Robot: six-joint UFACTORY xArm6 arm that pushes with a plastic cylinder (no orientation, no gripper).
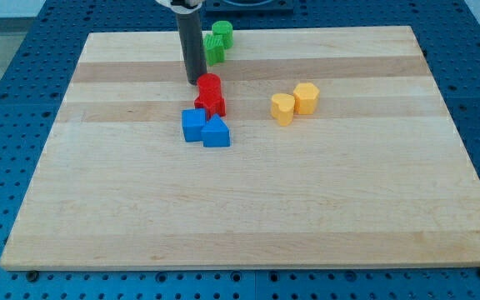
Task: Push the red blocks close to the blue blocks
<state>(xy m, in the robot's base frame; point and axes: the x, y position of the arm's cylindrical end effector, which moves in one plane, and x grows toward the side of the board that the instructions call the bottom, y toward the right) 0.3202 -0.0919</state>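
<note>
Where the perforated blue work surface point(23, 50) frames the scene, largest item: pale wooden board with lengthwise grain bands point(248, 208), filling most of the frame.

Next: straight dark cylindrical rod point(192, 46), descending from the upper centre of the frame, upright; my tip point(195, 82) resting on the board just upper left of the red pair, close beside the red cylinder, contact not discernible. No claw fitted, so no open or closed state to tell.

Blue pair, just left of frame centre: blue cube-like block point(194, 125) at left, touching blue wedge-topped block point(217, 132) at its lower right.

Red pair, directly above the blue pair: red cylindrical block point(209, 84) uppermost, red irregular block point(211, 103) beneath it, touching it, and bordering the upper edge of the blue pair.

Yellow pair, right of centre, well apart from red and blue: yellow rounded block point(282, 109), touching yellow hexagonal block point(307, 97).

Green pair, upper centre near the board's far edge: green blocks point(217, 40), shapes unclear, partly hidden behind the rod.
</note>
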